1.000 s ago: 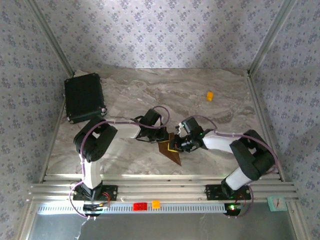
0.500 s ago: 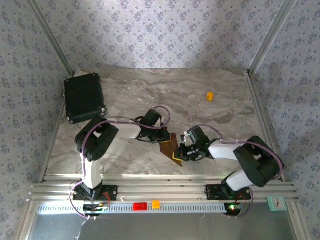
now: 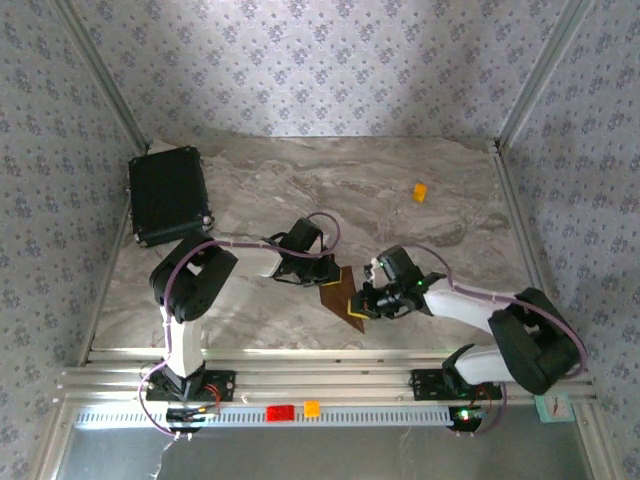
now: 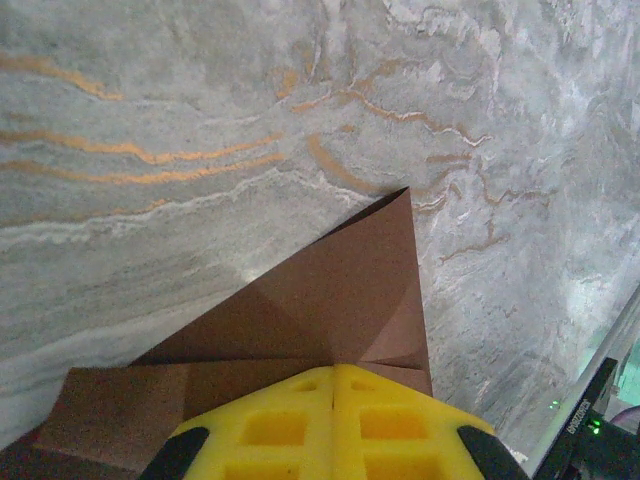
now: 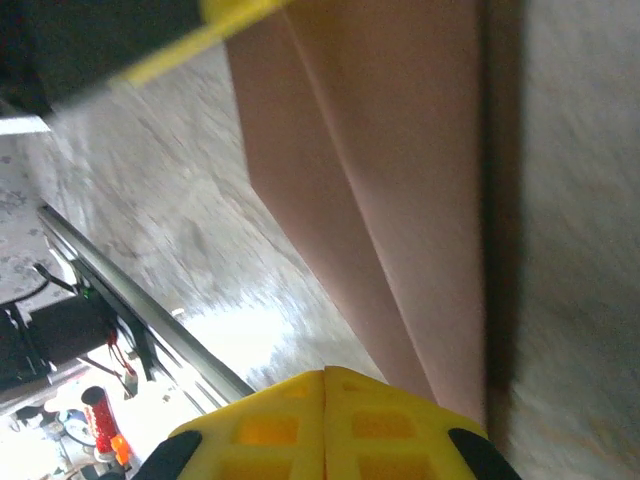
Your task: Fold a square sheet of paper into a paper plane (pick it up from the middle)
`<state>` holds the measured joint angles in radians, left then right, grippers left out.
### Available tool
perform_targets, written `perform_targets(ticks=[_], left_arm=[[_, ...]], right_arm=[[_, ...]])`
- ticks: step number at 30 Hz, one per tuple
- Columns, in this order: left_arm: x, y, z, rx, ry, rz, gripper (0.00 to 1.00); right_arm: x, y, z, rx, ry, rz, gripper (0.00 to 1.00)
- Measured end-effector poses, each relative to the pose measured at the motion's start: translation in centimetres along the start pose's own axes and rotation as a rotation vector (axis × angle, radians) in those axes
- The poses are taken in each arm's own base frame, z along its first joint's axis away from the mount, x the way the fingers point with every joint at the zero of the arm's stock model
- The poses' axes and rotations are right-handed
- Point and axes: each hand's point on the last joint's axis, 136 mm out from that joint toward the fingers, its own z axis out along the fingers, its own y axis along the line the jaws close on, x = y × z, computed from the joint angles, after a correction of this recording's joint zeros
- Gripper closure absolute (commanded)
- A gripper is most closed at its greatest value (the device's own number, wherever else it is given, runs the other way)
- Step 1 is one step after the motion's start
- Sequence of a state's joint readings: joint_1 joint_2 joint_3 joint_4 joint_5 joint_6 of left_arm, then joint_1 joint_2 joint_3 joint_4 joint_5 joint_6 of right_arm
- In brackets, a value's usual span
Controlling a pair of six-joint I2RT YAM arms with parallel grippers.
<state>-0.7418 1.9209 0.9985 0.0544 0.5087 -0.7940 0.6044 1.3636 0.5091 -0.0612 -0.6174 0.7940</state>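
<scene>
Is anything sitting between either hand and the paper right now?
Nothing visible does. The left hand and right hand, both shut, are already right at the folded paper, the left at its far end and the right at its right edge. The orange block and black case lie well away.

**No legible writing in any view**

No word, number, label or brand mark can be read. A small pale-green tag (image 3: 553, 405) at the right end of the near rail (image 3: 330, 380) carries a reddish mark, too small to make out.
</scene>
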Motion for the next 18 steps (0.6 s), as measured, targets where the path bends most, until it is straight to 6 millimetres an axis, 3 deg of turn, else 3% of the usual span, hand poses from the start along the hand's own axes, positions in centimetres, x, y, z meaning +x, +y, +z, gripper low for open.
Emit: perform_targets(ticks=[5,9,18], left_arm=[[0.0,0.0,0.0,0.000,0.000,-0.001,0.93],[0.0,0.0,0.0,0.000,0.000,-0.001,0.93],[0.0,0.0,0.0,0.000,0.000,-0.001,0.93]], right_arm=[[-0.8,-0.8,1.8,0.023,0.029,0.016,0.91],[0.7,-2.4,1.7,0.030,0.034,0.024,0.91],[5.4,-4.3,-0.6,0.004,0.007,0.014,0.91]])
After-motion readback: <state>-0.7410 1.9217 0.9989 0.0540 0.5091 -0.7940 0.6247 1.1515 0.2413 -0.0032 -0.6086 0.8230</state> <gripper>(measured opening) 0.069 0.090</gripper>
